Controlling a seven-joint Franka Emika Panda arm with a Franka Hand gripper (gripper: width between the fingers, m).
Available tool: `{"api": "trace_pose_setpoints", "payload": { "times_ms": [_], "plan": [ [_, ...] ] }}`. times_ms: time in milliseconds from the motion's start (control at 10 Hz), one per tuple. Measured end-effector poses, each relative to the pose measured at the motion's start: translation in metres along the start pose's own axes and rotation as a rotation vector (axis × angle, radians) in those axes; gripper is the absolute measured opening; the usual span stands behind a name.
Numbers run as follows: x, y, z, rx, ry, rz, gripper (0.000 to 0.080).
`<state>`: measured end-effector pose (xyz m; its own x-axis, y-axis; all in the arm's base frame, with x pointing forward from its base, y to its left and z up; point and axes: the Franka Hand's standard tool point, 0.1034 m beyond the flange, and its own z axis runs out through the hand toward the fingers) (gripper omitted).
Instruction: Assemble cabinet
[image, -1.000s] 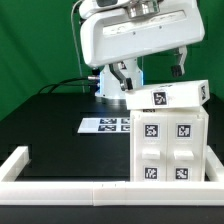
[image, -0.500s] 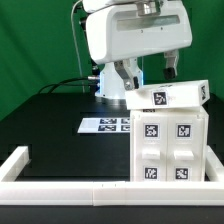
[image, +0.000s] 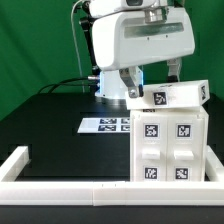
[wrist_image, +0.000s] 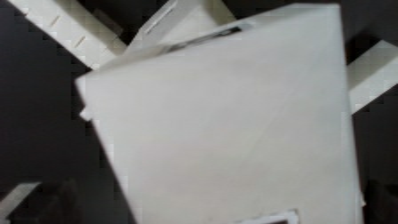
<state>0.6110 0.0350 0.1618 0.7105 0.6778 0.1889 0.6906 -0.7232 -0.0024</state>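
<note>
Black table (image: 50, 120) takes up most of the exterior view, with a low white frame (image: 60, 185) running along its near edge and up the exterior view's left side. The arm (image: 140, 40) hangs big and white over the far half. The cabinet (image: 170, 150) stands upright at the near corner on the exterior view's right, right behind the frame, tags facing the camera. A smaller tagged box (image: 175, 96) lies tilted across its top, the end on the exterior view's right sitting higher. The marker board (image: 106, 124) lies flat mid-table, just beside the cabinet on the exterior view's left. The gripper (image: 154, 86) sits right above that tilted box with its dark fingers (image: 132, 90) spread wide apart. One is down by the box's lower end and the other is up above it. Nothing is clamped between them, and I can't tell if the lower one actually touches the box. The wrist view shows the fingertips at its bottom corners and parts of two tags, but no marker board. It's mostly one blurry, skewed white slab (wrist_image: 214, 130) filling nearly the whole shot over dark table, and I can't tell which cabinet part it is.
</note>
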Motion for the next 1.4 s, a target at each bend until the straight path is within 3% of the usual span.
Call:
{"api": "trace_pose_setpoints", "payload": {
  "times_ms": [300,500,700,1100,1400],
  "plan": [
    [0.0094,-0.0127,0.0054,0.008,-0.007,0.068,0.0797],
    [0.0099,-0.0125,0.0052,0.007,-0.008,0.078,0.0797],
    [0.0071,-0.0096,0.0049,0.006,-0.008,0.089,0.0558],
    [0.0067,-0.0091,0.0049,0.005,-0.008,0.117,0.0558],
    [0.0072,-0.0125,0.0056,-0.024,0.020,0.500,0.0558]
  ]
}}
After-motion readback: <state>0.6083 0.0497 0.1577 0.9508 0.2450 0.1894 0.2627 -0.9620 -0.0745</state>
